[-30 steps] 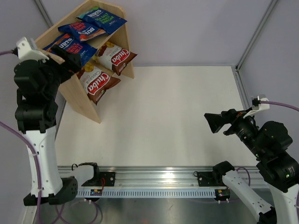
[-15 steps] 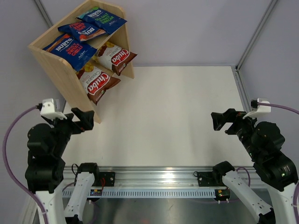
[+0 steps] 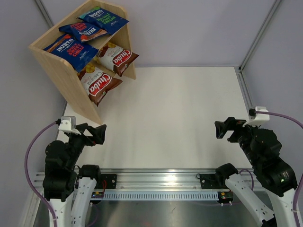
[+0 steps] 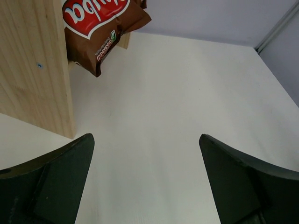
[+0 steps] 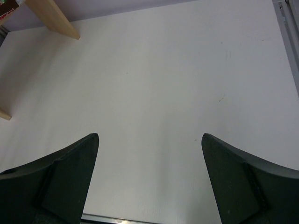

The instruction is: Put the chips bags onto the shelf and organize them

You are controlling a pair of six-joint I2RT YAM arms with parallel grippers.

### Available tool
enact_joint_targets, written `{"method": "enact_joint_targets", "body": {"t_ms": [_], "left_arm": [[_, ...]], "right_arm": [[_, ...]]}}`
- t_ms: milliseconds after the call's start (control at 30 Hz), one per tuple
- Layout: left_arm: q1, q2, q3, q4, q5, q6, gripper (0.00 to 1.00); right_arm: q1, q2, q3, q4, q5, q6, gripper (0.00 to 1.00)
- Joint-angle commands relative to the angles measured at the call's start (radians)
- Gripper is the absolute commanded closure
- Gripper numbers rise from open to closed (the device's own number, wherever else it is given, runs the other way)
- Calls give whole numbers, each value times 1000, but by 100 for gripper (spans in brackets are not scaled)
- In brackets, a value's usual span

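The light wood shelf (image 3: 64,78) stands at the far left. Three blue Burts bags (image 3: 71,48) (image 3: 83,31) (image 3: 104,19) lie in a row on its top tier. Two brown-and-white Chuba bags (image 3: 99,84) (image 3: 118,57) lie on the lower tier. My left gripper (image 3: 97,134) is open and empty, raised above the table's front left, close to the shelf. In the left wrist view (image 4: 145,177) it faces the shelf's side panel (image 4: 28,70) and a Chuba bag (image 4: 100,23). My right gripper (image 3: 223,130) is open and empty at the right, and its wrist view (image 5: 149,177) shows bare table.
The white table (image 3: 170,113) is bounded by a metal rail (image 3: 156,177) at the near edge and frame posts (image 3: 258,40) at the far right. A corner of the shelf (image 5: 51,16) shows at the top left of the right wrist view.
My left arm has drawn back from the shelf's top tier, lower but still above the near left of the table. The front Burts bag stays on the shelf. My right arm has dropped slightly.
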Motion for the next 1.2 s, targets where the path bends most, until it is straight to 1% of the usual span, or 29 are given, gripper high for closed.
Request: {"method": "enact_joint_targets", "body": {"t_ms": [0, 100, 200, 300, 367, 433, 467, 533, 633, 733, 767, 867, 1167], "left_arm": [[-19, 6, -28, 112, -90, 24, 1], [-21, -11, -77, 132, -143, 18, 1], [-21, -23, -70, 126, -163, 20, 1], [-21, -19, -82, 129, -148, 20, 1], [-22, -17, -84, 129, -156, 17, 1], [-24, -16, -82, 103, -221, -12, 1], [-24, -14, -87, 95, -310, -59, 1], [-22, -17, -88, 96, -329, -57, 1], [-22, -23, -105, 124, -271, -35, 1], [-22, -20, -136, 153, -165, -6, 1], [-22, -20, -142, 162, -110, 14, 1], [-22, -17, -154, 182, -49, 34, 1], [-22, -19, -160, 188, -22, 51, 1]], "right_arm": [[-2, -30, -35, 54, 21, -35, 1], [-2, -43, -60, 73, 51, -24, 1], [-2, -50, -73, 87, 84, -17, 0], [-1, -50, -73, 84, 97, -9, 1], [-2, -51, -67, 77, 78, -19, 0], [-1, -50, -54, 61, 61, -43, 1], [-1, -50, -49, 56, 61, -49, 1], [-1, -53, -34, 47, 79, -61, 0], [-1, -60, -24, 39, 79, -67, 0], [-2, -62, -21, 36, 77, -63, 0], [-1, -62, -23, 36, 76, -61, 1], [-1, -63, -30, 36, 76, -55, 1], [-1, -60, -40, 41, 76, -52, 1]]}}
